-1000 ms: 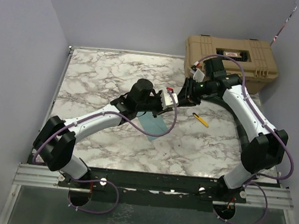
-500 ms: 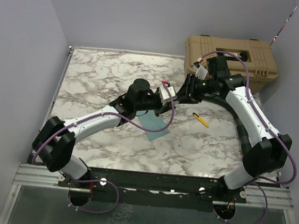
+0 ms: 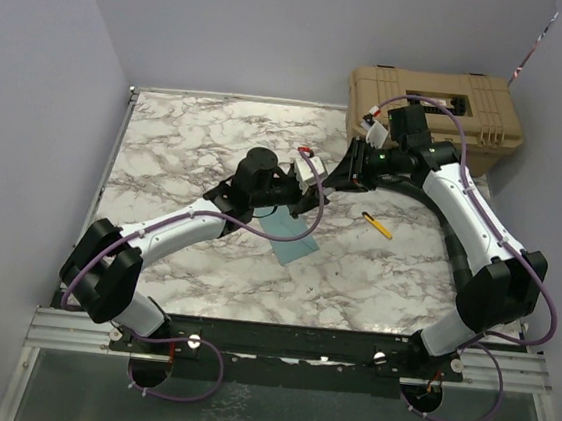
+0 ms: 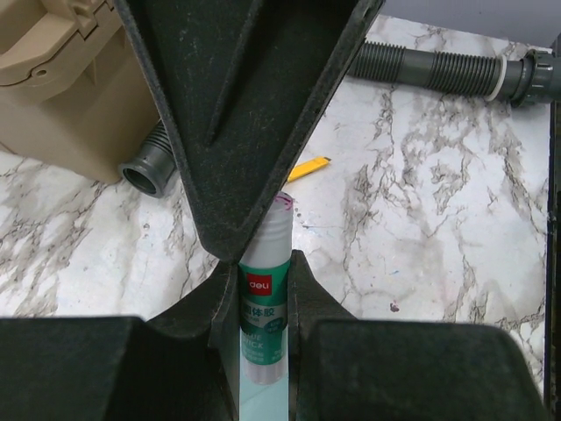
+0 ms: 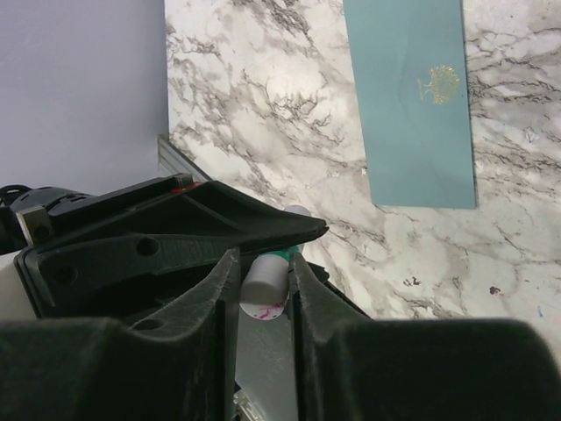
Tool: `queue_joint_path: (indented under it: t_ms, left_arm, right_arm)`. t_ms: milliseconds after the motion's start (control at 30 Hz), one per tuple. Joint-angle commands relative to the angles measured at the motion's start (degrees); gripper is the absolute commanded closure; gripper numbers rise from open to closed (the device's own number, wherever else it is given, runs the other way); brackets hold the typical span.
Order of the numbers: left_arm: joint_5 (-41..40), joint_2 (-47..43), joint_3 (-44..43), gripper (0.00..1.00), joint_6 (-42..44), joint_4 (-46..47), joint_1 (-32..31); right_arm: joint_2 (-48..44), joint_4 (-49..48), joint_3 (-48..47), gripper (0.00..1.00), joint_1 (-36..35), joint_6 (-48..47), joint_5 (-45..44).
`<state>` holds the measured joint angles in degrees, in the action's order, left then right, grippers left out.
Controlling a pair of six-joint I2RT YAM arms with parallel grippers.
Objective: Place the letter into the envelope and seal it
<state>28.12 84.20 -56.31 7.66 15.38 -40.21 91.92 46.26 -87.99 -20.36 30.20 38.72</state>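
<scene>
The teal envelope [image 3: 293, 235] lies flat on the marble table under my left gripper; it shows with a gold emblem in the right wrist view [image 5: 412, 105]. The letter is not visible. My left gripper [image 3: 309, 180] [image 4: 265, 267] is shut on the body of a green and white glue stick [image 4: 265, 303], held above the envelope. My right gripper [image 3: 338, 176] [image 5: 266, 263] meets it from the right and is slightly open around the stick's white cap end [image 5: 266, 285].
A tan hard case [image 3: 438, 104] stands at the back right corner, also seen in the left wrist view [image 4: 53, 79]. A small yellow pen-like thing [image 3: 378, 225] [image 4: 308, 167] lies on the table right of the envelope. Grey walls enclose the table.
Both grippers have risen together a little. The envelope has not moved.
</scene>
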Motion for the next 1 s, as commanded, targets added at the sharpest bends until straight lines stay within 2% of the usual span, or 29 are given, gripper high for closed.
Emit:
queue_joint_path:
  t_ms: [0,67,400,667,733,767,833,867,900,967]
  left_arm:
    - [-0.2,-2.2,1.2,1.00,-1.5,3.0,2.1]
    - [0.5,-2.1,1.3,1.00,-1.0,2.9,2.1]
    - [4.0,-1.6,0.3,1.00,0.9,1.7,2.2]
    - [6.0,-1.5,0.3,1.00,3.5,0.3,2.2]
    - [6.1,-1.4,0.2,1.00,3.9,0.2,2.2]
    - [6.2,-1.3,0.1,1.00,4.0,0.1,2.2]
    - [6.5,-1.0,-0.1,1.00,4.3,-0.3,2.2]
    - [6.7,-1.0,-0.1,1.00,4.4,-0.4,2.2]
    - [6.7,-0.9,-0.1,1.00,4.4,-0.6,2.3]
    - [6.9,-0.8,-0.1,1.00,4.5,-0.7,2.2]
  right_arm:
    - [-0.4,0.8,1.3,0.66,0.5,-0.8,2.4]
    - [-0.4,0.7,1.4,0.58,0.5,-1.3,3.4]
    - [0.7,0.3,2.2,0.59,0.4,-2.5,4.7]
    - [1.6,-2.2,0.7,0.53,0.4,-1.9,5.3]
    - [1.6,-2.9,1.0,0.55,0.5,-1.5,4.8]
    - [1.6,-3.4,1.1,0.59,0.5,-1.2,4.9]
    - [1.6,-4.3,1.4,0.74,0.5,-1.0,5.3]
    - [1.6,-4.8,1.5,0.76,0.5,-0.7,5.7]
    - [1.6,-5.1,1.6,0.74,0.5,-0.8,5.9]
    - [1.7,-5.6,1.6,0.60,0.5,-0.7,6.0]
